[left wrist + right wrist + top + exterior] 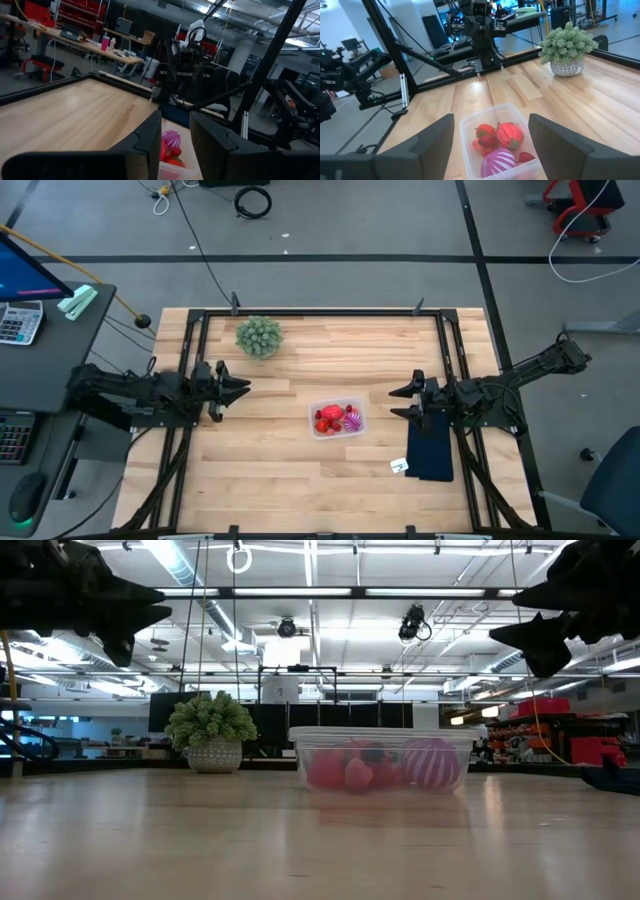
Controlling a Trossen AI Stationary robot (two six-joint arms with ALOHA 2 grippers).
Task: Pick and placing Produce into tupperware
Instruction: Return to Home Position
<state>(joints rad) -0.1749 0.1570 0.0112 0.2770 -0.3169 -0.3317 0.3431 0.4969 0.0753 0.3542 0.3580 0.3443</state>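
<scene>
The clear tupperware tub (337, 420) sits flat on the table's middle. It holds the red produce (501, 135) and a striped purple-magenta piece (497, 162); the low view shows them through its wall (380, 764). My left gripper (243, 387) hovers open over the table's left part, fingers pointing toward the tub. My right gripper (396, 402) hovers open over the right part, facing the tub from the other side. Neither touches anything; the low view shows both raised well above the tabletop.
A bushy green plant in a pot (259, 336) stands near the far edge, left of centre. A flat dark pad (430, 448) and a small white tag (399, 466) lie under the right arm. Bare wood (270, 480) spreads along the near side.
</scene>
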